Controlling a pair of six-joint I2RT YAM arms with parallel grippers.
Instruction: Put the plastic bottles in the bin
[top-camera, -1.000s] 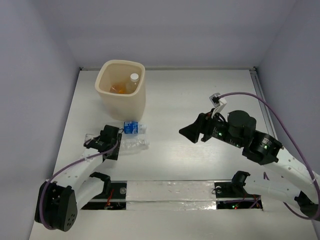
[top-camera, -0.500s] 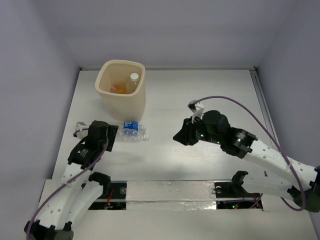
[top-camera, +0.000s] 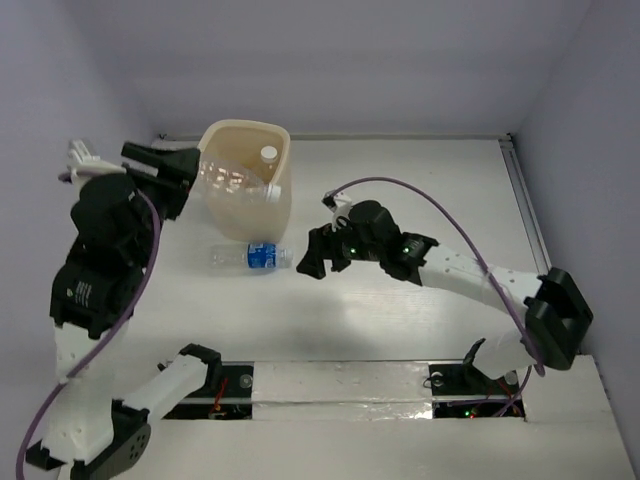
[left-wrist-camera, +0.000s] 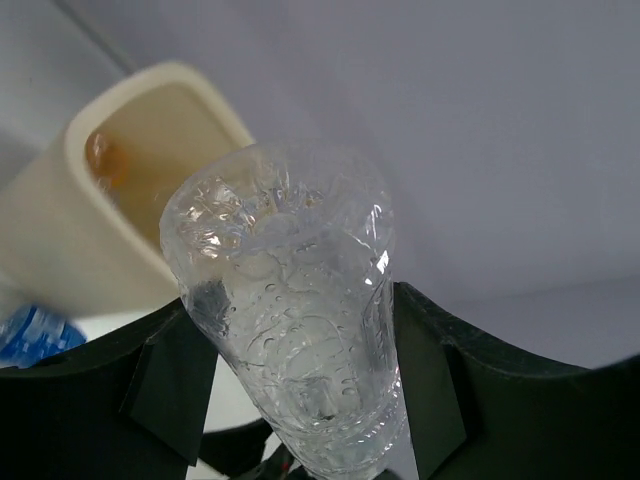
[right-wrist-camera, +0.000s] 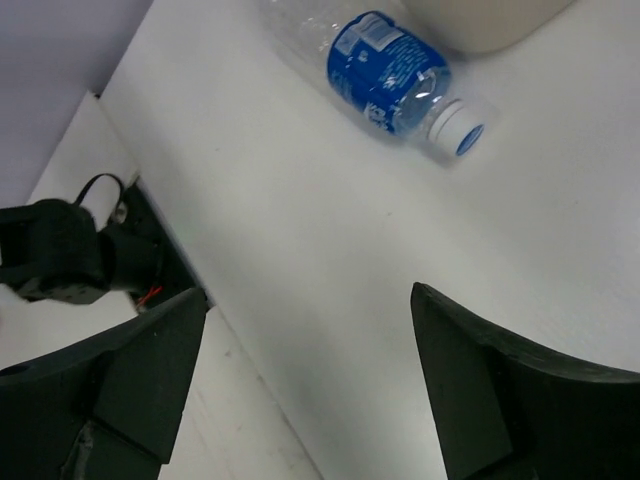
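My left gripper (top-camera: 180, 172) is shut on a clear unlabelled plastic bottle (top-camera: 232, 183), held high and tilted over the near-left rim of the cream bin (top-camera: 262, 208). In the left wrist view the bottle (left-wrist-camera: 290, 320) fills the space between the fingers, with the bin (left-wrist-camera: 70, 230) behind it. Inside the bin I see an orange bottle (left-wrist-camera: 103, 160) and a white-capped bottle (top-camera: 268, 156). A blue-labelled bottle (top-camera: 255, 256) lies on the table in front of the bin, also in the right wrist view (right-wrist-camera: 385, 72). My right gripper (top-camera: 309, 262) is open and empty just right of its cap.
The arm bases and a taped strip (top-camera: 340, 385) run along the near table edge. Purple cables loop over both arms. Grey walls close the table on the left, back and right.
My left arm lifted the clear bottle off the table and swung it up to the bin's rim. My right gripper moved left toward the blue-labelled bottle.
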